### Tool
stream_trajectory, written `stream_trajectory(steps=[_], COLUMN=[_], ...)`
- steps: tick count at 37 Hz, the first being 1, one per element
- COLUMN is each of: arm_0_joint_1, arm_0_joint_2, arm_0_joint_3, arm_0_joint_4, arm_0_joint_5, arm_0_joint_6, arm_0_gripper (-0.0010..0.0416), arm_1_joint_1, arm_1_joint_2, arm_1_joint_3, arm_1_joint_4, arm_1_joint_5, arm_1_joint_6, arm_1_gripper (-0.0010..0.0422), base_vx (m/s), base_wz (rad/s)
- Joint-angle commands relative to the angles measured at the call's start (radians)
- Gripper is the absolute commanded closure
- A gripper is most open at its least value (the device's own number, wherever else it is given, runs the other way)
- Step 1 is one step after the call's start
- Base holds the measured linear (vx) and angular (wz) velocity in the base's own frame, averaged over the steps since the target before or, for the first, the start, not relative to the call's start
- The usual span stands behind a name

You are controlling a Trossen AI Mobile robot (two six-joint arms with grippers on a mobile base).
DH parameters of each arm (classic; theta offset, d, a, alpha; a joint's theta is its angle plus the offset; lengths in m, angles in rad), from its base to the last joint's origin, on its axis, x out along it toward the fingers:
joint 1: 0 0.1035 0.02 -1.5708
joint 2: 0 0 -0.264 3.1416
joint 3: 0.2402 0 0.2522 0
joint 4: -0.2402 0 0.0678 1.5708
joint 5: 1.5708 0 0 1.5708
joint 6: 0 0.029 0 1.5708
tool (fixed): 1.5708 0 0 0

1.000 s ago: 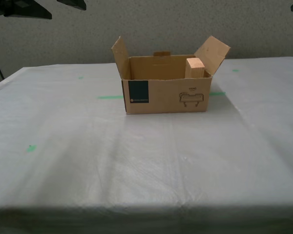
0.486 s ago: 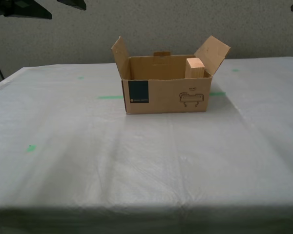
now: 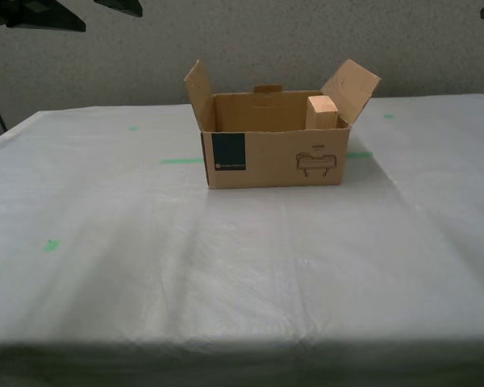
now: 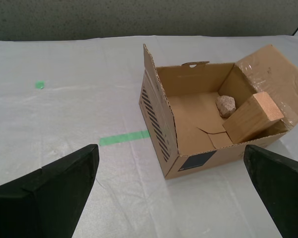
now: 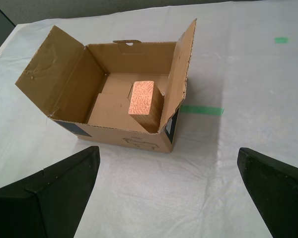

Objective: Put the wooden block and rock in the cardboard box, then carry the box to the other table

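On the wrinkled white worktop marked with small green tape strips, the cardboard box is seen standing upright with its flaps raised, toward the far middle of the exterior view. Inside it, the wooden block leans tilted in 1 corner, and the rock lies on the box floor just beside it, apparently touching. In the first wrist view only the block shows; the rock is hidden behind it.

Both claws are held clear of the box, above the worktop. The first claw is spread wide with nothing between its jaws, and the second claw is likewise spread wide and holds nothing.

Judged from this, the loading and the carry appear done. Little risk remains beyond a claw snagging 1 of the raised flaps if it were swung close, which could drag or tip the light box and shift the leaning block.

A dark teal square label sits on the box front, with pale print too small to read. Beside it, a small line drawing with a short word above is printed; the word cannot be read here.
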Motion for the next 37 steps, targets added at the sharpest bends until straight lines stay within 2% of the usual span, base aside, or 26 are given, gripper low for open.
stream_trajectory(steps=[1, 37], arm_0_joint_1=[0.0, 0.0], arm_0_joint_2=[0.0, 0.0], arm_0_joint_3=[0.001, 0.001], arm_0_joint_4=[0.001, 0.001], arm_0_joint_5=[0.004, 0.004], arm_0_joint_6=[0.003, 0.003], arm_0_gripper=[0.0019, 0.0018], arm_1_joint_1=[0.0, 0.0], arm_1_joint_2=[0.0, 0.0], arm_1_joint_3=[0.001, 0.001], arm_1_joint_4=[0.002, 0.002], arm_1_joint_5=[-0.002, -0.002], arm_1_joint_6=[0.002, 0.002], arm_1_gripper=[0.0012, 0.0012], base_vx=[0.0, 0.0], base_wz=[0.0, 0.0])
